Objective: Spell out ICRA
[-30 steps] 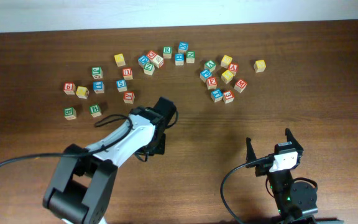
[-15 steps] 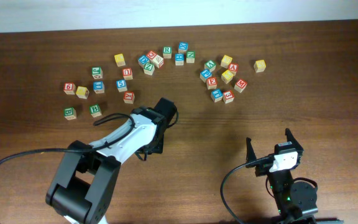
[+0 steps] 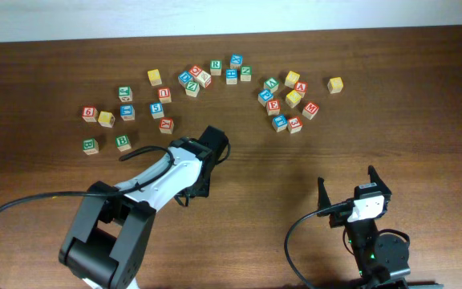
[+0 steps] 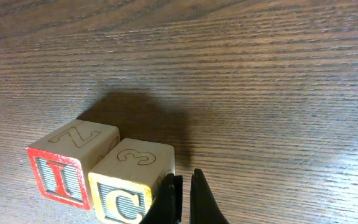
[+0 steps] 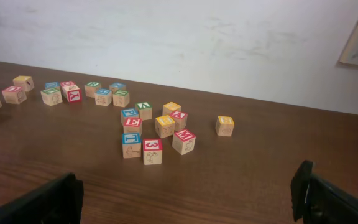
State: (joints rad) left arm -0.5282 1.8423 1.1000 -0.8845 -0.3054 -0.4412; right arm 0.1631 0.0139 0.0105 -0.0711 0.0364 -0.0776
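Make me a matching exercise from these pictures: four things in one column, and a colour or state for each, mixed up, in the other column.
Column one:
1. I cube
2. C cube
3. left fingers
4. right fingers

Column two:
a. spread wide apart
b. yellow frame around the letter, a 3 on top
c. shut together
d. red frame around the letter, a Z on top

Pairs: 1-d, 2-b, 3-c, 4-a.
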